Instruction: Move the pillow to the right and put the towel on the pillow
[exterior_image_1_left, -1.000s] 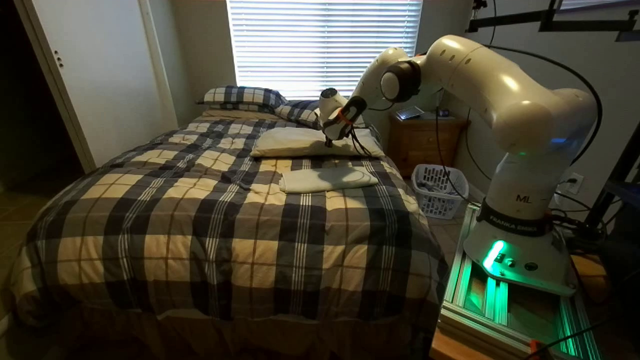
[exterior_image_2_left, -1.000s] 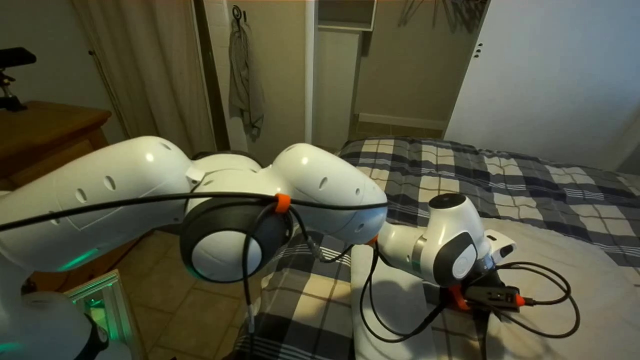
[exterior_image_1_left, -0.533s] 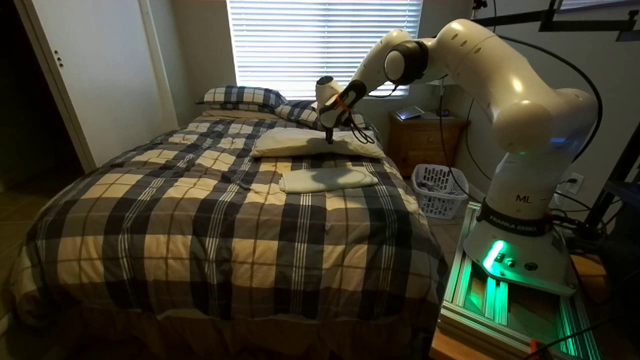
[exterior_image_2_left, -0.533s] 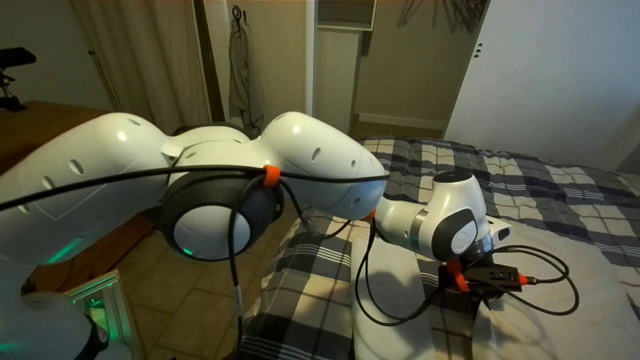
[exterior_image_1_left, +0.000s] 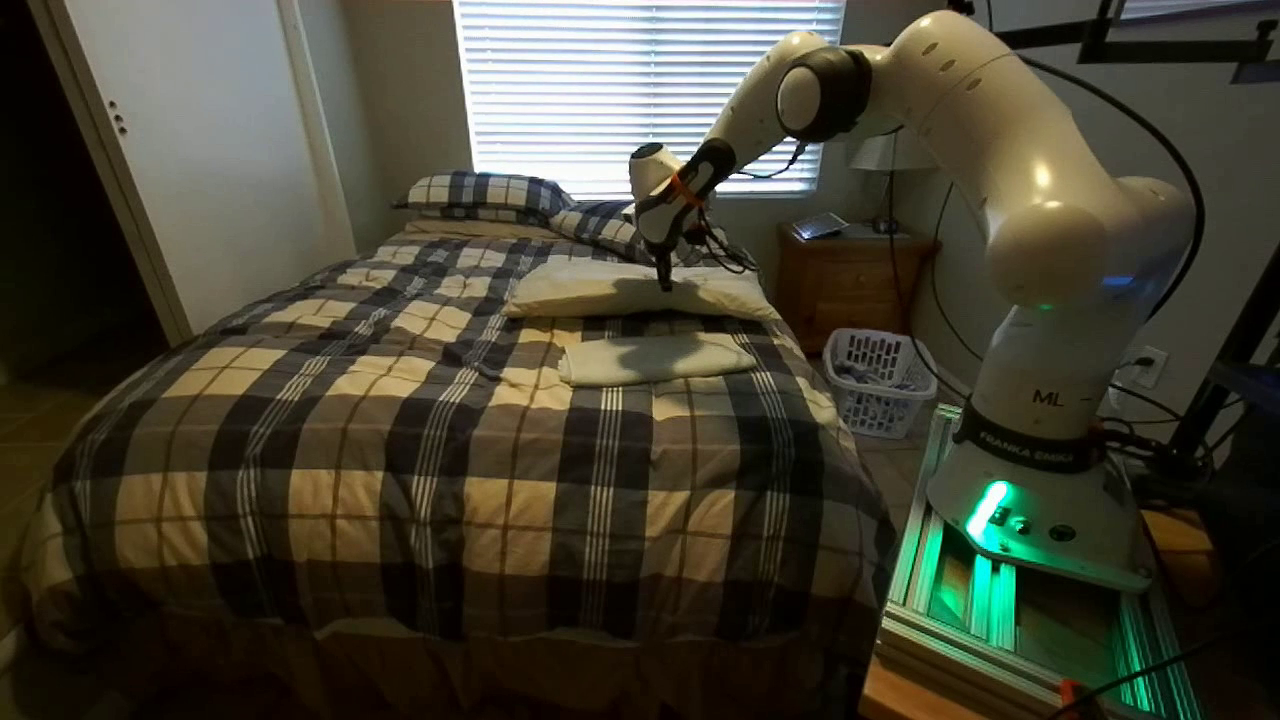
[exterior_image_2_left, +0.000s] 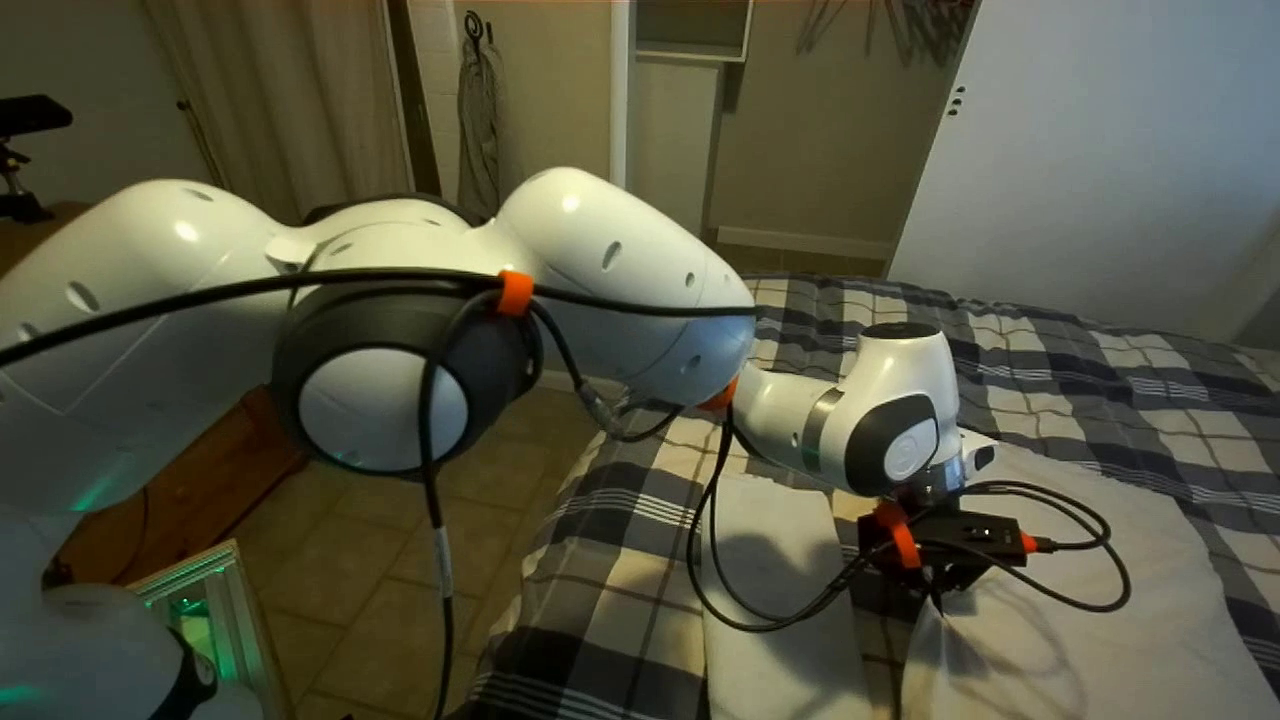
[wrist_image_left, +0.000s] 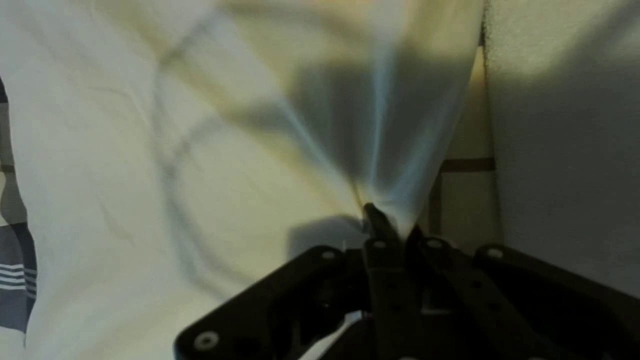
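Note:
The pale cream pillow (exterior_image_1_left: 590, 290) lies on the plaid bed, in front of the plaid pillows; it also shows in an exterior view (exterior_image_2_left: 1130, 570) and fills much of the wrist view (wrist_image_left: 115, 175). My gripper (wrist_image_left: 395, 220) is shut on the pillow's edge nearest the towel, pinching fabric into a raised peak with folds fanning out. The gripper also shows in both exterior views (exterior_image_1_left: 665, 285) (exterior_image_2_left: 935, 600). The off-white towel (exterior_image_1_left: 630, 362) lies folded flat beside the pillow, a narrow strip of bedding between them; it also shows at the right of the wrist view (wrist_image_left: 565, 175) and in an exterior view (exterior_image_2_left: 780, 680).
Plaid pillows (exterior_image_1_left: 490, 192) rest at the head of the bed. A wooden nightstand (exterior_image_1_left: 850, 285) with a lamp and a white laundry basket (exterior_image_1_left: 880, 390) stand beside the bed near the robot base. A cable loop (exterior_image_2_left: 1110, 560) hangs from the wrist over the pillow.
The arm's links have risen. The pillow's pinched edge has been lifted a little and drawn toward the towel, and the pillow has shifted slightly with it. The towel has not moved.

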